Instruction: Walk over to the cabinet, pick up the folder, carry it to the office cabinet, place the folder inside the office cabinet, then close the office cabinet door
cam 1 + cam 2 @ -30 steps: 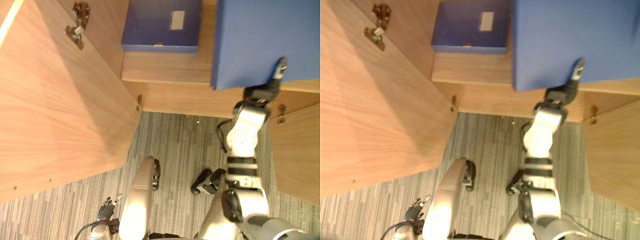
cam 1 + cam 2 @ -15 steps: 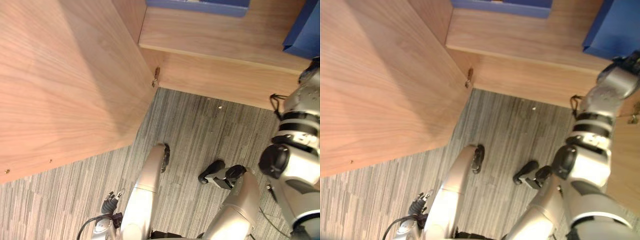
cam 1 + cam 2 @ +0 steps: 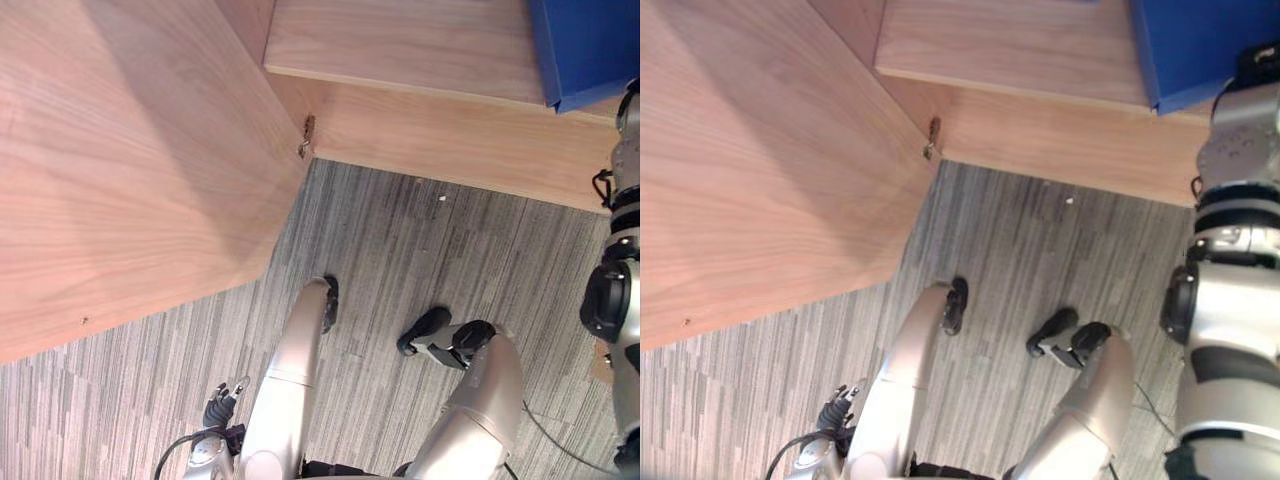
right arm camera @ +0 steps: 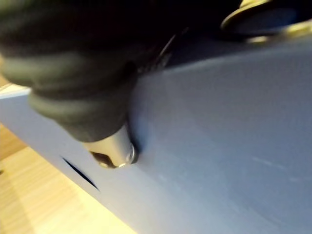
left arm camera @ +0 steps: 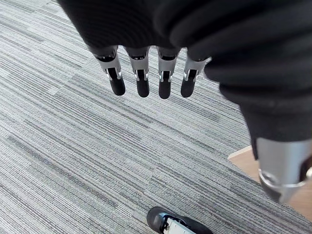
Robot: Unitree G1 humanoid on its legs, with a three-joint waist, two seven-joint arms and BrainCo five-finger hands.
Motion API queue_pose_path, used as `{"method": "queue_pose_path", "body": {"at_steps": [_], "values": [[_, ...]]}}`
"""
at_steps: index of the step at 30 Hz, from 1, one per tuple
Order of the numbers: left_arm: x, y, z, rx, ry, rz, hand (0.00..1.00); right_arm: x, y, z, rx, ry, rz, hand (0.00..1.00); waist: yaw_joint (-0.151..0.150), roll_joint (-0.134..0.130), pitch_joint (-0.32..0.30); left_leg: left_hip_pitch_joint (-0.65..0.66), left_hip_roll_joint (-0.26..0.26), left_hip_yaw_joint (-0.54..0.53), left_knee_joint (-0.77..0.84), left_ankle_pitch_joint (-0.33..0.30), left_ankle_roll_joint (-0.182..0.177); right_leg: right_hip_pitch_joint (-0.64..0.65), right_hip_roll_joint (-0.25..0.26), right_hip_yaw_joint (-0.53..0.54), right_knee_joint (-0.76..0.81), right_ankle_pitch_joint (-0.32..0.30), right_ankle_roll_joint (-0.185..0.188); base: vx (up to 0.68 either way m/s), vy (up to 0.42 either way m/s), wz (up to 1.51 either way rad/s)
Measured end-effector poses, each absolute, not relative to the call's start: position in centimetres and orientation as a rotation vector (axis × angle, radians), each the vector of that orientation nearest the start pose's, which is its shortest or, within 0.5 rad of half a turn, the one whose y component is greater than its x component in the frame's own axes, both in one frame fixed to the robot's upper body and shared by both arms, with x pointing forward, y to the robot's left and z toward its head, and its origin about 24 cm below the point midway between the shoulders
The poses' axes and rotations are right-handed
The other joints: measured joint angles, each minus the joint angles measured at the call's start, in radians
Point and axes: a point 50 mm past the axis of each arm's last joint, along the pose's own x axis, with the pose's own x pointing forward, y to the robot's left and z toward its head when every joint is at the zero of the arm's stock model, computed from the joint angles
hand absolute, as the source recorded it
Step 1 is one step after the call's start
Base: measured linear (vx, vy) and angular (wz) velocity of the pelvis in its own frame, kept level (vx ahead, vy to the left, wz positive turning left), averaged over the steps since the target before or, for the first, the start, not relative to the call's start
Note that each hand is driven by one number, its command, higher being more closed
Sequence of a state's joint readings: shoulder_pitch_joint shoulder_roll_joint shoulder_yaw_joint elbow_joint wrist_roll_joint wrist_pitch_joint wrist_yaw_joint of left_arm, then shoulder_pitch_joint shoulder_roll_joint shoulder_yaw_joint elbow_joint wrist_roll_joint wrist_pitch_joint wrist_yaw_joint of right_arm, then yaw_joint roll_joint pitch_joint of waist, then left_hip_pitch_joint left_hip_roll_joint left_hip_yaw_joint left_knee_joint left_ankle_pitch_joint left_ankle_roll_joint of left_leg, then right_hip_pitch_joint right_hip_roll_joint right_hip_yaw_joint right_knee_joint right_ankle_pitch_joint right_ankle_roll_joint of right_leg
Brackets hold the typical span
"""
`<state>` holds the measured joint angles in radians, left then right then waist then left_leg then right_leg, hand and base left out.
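The blue folder (image 3: 588, 45) stands upright at the right end of the wooden cabinet shelf (image 3: 400, 45), its lower corner past the shelf's front edge. My right arm reaches up to it along the right side, and my right hand (image 3: 1260, 62) is at the folder's lower edge. In the right wrist view the thumb (image 4: 112, 148) presses on the folder's flat blue face (image 4: 219, 146); the fingers are hidden behind it. My left hand (image 3: 222, 405) hangs low over the carpet, fingers (image 5: 141, 80) straight and holding nothing.
The cabinet's open wooden door (image 3: 120, 170) swings out on the left, with a metal hinge (image 3: 307, 137) at its inner corner. Grey striped carpet (image 3: 400, 260) lies below the cabinet's base board (image 3: 450, 140).
The camera has tipped down and moved closer: the second blue folder on the shelf has left the picture. The held folder and my right arm now sit further right, at the frame's edge.
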<state>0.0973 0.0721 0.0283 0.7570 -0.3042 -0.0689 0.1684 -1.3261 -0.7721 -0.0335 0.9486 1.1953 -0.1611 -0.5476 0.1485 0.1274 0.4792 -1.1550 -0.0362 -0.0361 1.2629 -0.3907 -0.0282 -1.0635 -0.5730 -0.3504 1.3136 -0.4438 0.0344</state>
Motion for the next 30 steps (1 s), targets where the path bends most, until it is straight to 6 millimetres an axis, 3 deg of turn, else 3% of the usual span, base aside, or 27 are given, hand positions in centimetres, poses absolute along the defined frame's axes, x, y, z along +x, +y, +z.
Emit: {"method": "queue_pose_path", "body": {"at_steps": [6,11,16,17,24,30], "values": [[15.0,19.2,-12.5,-0.169,0.777,0.373,0.0,36.0,-32.4,35.4,0.899,-0.578,-0.604,1.0,0.0,-0.001,0.0,0.009,0.013,-0.003,-0.014,0.008,-0.008,0.007,0.016,-0.004,-0.012,0.002,-0.004,0.03,-0.035,-0.04],[15.1,19.2,-12.5,-0.175,0.776,0.379,0.0,35.7,-32.6,35.7,1.011,-0.62,-0.592,1.0,0.0,-0.001,0.001,0.042,0.012,-0.011,-0.048,0.022,-0.016,0.045,0.02,-0.023,-0.039,0.005,-0.009,0.03,-0.033,0.04],[15.1,19.2,-12.5,-0.177,0.775,0.381,0.0,34.7,-32.8,37.5,1.152,-0.725,-0.551,1.0,-0.002,-0.001,0.001,0.065,0.017,-0.015,-0.074,0.031,-0.021,0.071,0.029,-0.037,-0.061,0.008,-0.013,0.04,-0.029,0.01],[15.1,19.2,-12.5,-0.178,0.775,0.382,0.0,34.4,-32.8,37.8,1.171,-0.742,-0.542,0.0,-0.002,-0.001,0.001,0.067,0.018,-0.015,-0.076,0.032,-0.021,0.072,0.031,-0.038,-0.063,0.009,-0.014,0.04,-0.02,-0.04],[15.1,19.4,-12.5,-0.183,0.773,0.393,0.0,33.9,-32.2,39.4,1.19,-0.797,-0.483,0.0,-0.002,-0.003,0.002,0.091,0.027,-0.016,-0.105,0.04,-0.031,0.094,0.044,-0.046,-0.087,0.013,-0.02,0.02,-0.01,-0.02],[15.1,19.5,-12.5,-0.186,0.773,0.394,0.0,34.3,-31.1,39.9,1.064,-0.806,-0.426,0.0,-0.006,-0.005,0.003,0.106,0.032,-0.021,-0.125,0.049,-0.037,0.109,0.052,-0.056,-0.1,0.013,-0.021,0.01,-0.009,0.0]]}}
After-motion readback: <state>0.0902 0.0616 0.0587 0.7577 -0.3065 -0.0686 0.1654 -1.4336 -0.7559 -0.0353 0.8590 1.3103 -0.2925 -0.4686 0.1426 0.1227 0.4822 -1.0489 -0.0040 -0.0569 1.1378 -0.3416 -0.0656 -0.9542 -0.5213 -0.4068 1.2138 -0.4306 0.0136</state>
